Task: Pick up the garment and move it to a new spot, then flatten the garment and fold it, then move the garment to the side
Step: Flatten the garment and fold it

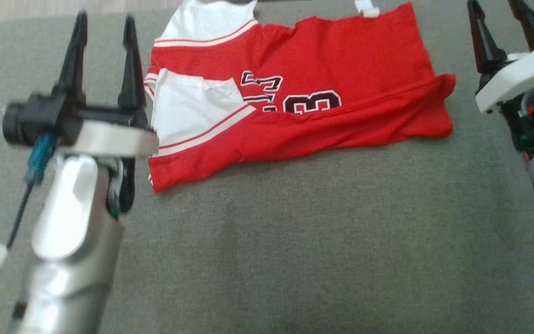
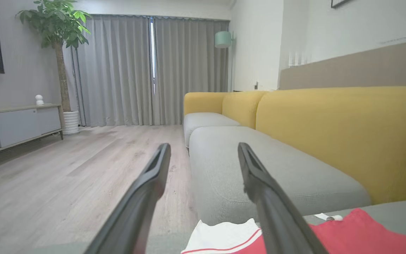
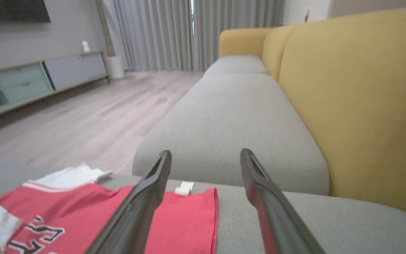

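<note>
The red jersey [image 1: 322, 65] lies in the upper middle of the head view on the grey sofa cushion [image 1: 295, 241], its lower edge doubled up over the number and a white sleeve [image 1: 188, 106] turned in at left. The left gripper [image 1: 105, 21] at mid-left and the right gripper [image 1: 494, 9] at upper right flank it, fingers apart and empty. The fold looks unfinished. Pinching both end corners low against the cushion and carrying them evenly should keep the layers from skewing.
</note>
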Tool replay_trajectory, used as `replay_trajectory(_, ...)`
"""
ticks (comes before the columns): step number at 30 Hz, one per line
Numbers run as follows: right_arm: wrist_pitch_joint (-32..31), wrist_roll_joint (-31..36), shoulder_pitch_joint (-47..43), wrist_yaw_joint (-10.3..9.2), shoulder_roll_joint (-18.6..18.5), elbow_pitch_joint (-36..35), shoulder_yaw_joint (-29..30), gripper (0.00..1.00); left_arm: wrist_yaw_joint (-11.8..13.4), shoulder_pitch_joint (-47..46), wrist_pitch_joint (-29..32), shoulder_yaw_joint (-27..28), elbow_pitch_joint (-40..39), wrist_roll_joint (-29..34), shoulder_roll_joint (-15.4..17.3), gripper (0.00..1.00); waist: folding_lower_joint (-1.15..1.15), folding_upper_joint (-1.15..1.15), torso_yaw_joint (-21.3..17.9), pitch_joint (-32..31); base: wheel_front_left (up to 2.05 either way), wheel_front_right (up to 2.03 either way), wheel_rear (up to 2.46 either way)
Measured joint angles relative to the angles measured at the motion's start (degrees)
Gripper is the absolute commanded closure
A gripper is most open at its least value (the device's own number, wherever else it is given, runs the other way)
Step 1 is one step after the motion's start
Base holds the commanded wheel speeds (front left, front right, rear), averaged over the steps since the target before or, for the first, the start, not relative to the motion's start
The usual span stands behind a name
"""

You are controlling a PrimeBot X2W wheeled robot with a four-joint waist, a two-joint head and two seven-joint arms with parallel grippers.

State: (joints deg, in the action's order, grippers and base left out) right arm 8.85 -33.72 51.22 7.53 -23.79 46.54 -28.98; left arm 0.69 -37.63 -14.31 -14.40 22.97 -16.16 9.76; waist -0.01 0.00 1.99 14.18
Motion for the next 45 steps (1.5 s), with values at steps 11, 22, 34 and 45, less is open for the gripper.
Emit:
replay_trajectory(11,5.5,10.5,-22.3,0.0,9.0,-14.8,19.7,0.0,1.2,22.5,-0.4,5.1,-12.4,-1.3,-5.7,0.0,-0.01,0.0,-1.5,-6.6,0.0,0.0,0.0)
replay_trajectory(22,5.3,19.7,-37.9,0.0,17.3,-22.3,26.3,0.0,0.8,28.7,-0.4,5.2,-11.9,-0.4,-6.9,0.0,0.0,0.0,-2.4,-8.0,0.0,0.0,0.0)
replay_trajectory(34,2.4,21.2,-37.1,0.0,18.1,-28.7,27.3,0.0,2.9,22.9,3.7,5.2,4.1,0.7,-6.9,0.0,0.01,0.0,-3.4,-4.3,0.0,0.0,0.0)
replay_trajectory(45,2.2,21.2,-36.1,0.0,18.7,-29.4,26.3,0.0,5.9,17.3,11.9,6.3,15.2,1.0,-4.9,0.0,0.01,0.0,-5.5,-1.4,0.0,0.0,0.0)
